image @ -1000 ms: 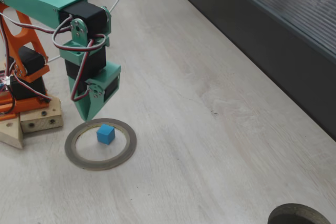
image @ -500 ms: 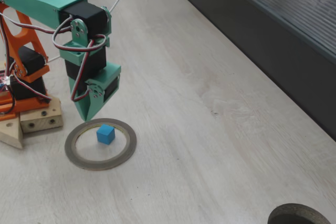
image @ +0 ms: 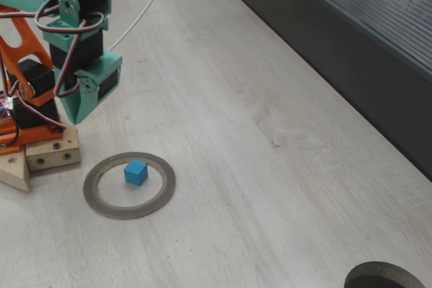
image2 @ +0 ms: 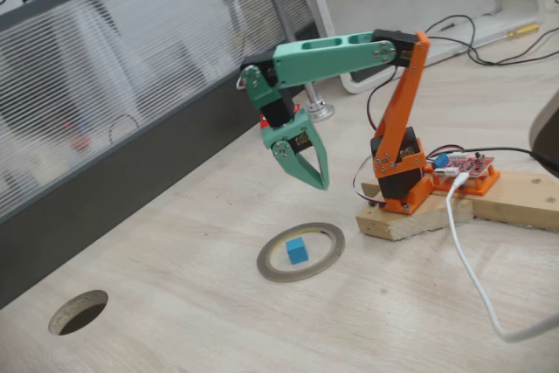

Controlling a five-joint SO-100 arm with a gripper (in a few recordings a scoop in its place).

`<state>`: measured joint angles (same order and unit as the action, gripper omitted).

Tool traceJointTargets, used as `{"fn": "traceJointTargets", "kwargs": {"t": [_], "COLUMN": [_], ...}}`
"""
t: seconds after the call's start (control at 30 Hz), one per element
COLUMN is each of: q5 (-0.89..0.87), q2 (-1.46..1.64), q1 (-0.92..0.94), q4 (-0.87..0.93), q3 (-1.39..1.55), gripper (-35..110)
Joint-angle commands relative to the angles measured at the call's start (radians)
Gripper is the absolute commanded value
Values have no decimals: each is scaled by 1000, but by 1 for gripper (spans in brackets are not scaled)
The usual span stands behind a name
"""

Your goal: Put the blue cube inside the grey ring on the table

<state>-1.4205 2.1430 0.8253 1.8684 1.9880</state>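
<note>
The blue cube (image: 136, 173) (image2: 297, 250) lies flat on the table (image: 270, 166) inside the grey ring (image: 166, 187) (image2: 270, 270), near the ring's middle in a fixed view and clear of the rim. My green gripper (image: 76, 121) (image2: 322, 185) hangs in the air above and behind the ring, toward the arm's base. Its fingers meet at the tip, shut with nothing between them. It touches neither the cube nor the ring.
The orange arm base stands on a wooden block (image: 48, 154) (image2: 419, 216) just beside the ring. A dark ribbed wall (image: 351, 38) runs along the table's far side. A dark round hole (image: 385, 276) (image2: 79, 312) sits near the table's corner. A white cable (image2: 472, 277) trails from the base.
The gripper has lifted and swung back toward the arm's base, away from above the ring. The blue cube and the ring have not moved.
</note>
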Motion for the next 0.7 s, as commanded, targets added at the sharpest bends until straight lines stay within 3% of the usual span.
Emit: {"fn": "traceJointTargets", "kwargs": {"t": [0.0,0.3,0.67], "q5": [-6,-5,-3], "q2": [127,164,164], "q1": [11,11,11], "q4": [32,32,32], "q3": [15,233,239], "gripper": [0,0,0]}}
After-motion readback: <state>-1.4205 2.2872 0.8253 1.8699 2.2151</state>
